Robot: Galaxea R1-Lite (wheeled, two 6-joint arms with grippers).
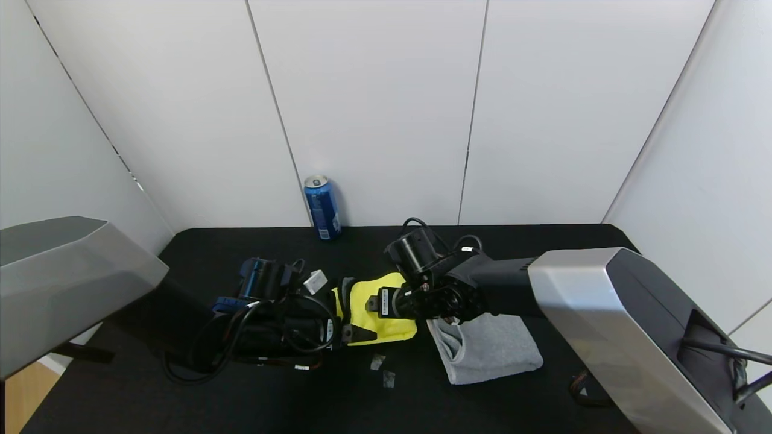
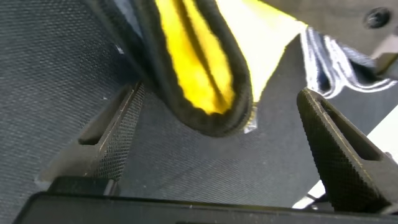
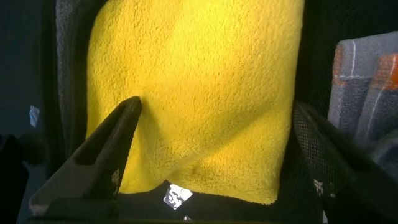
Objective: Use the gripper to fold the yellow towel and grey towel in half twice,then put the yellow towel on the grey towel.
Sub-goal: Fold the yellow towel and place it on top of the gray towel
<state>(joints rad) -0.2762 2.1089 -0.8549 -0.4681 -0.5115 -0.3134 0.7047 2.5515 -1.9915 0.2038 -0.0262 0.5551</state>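
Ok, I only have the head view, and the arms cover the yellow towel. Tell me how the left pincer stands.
Observer: The left pincer is open. The folded, black-edged border of the yellow towel sits between its fingers, unclamped.
Operator: Now report the right one.
Observer: The right pincer is open as well, with its fingers straddling the yellow towel's flat face.
Operator: Check the grey towel next to it.
Observer: The grey towel lies just beside that pincer, with orange patches on the edge nearest it.
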